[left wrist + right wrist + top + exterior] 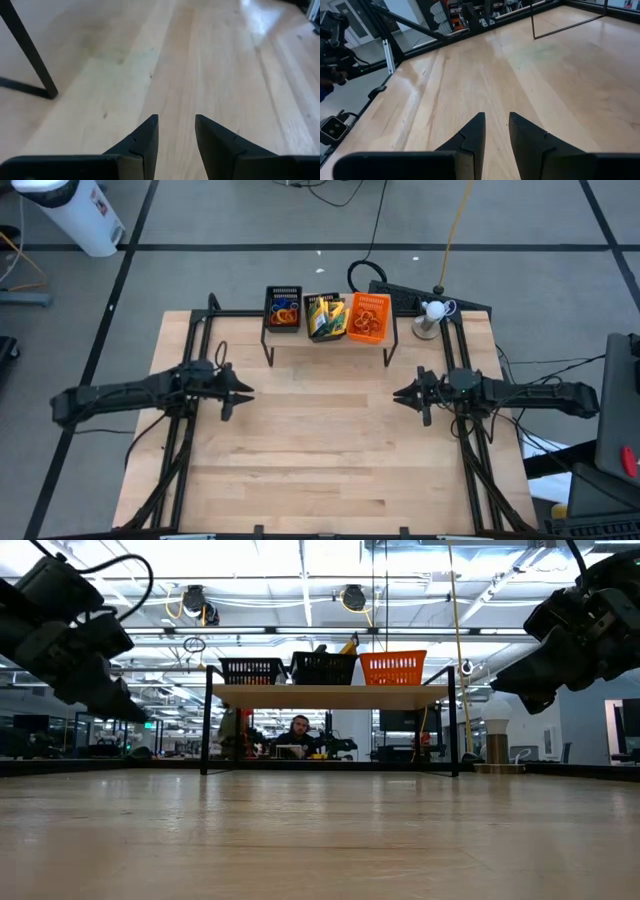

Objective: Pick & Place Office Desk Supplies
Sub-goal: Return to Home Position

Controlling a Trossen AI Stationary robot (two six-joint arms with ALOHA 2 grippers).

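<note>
Three mesh trays stand in a row on a light wooden shelf [330, 338] at the table's far middle. The black tray [283, 307] holds coloured rubber bands, the middle black tray [325, 316] holds yellow-and-green crayon boxes, and the orange tray [367, 317] is on the right. The low view shows the same trays [324, 668] on the shelf top. My left gripper [243, 393] hovers over the table's left middle, open and empty [176, 117]. My right gripper [400, 393] faces it from the right, open and empty [497, 115].
The shelf's black legs [30, 55] stand on the table near my left gripper. A white ball on a stand [433, 312] sits at the far right corner. Bare wood [320, 450] lies between and in front of the arms. A person [298, 732] sits beyond the table.
</note>
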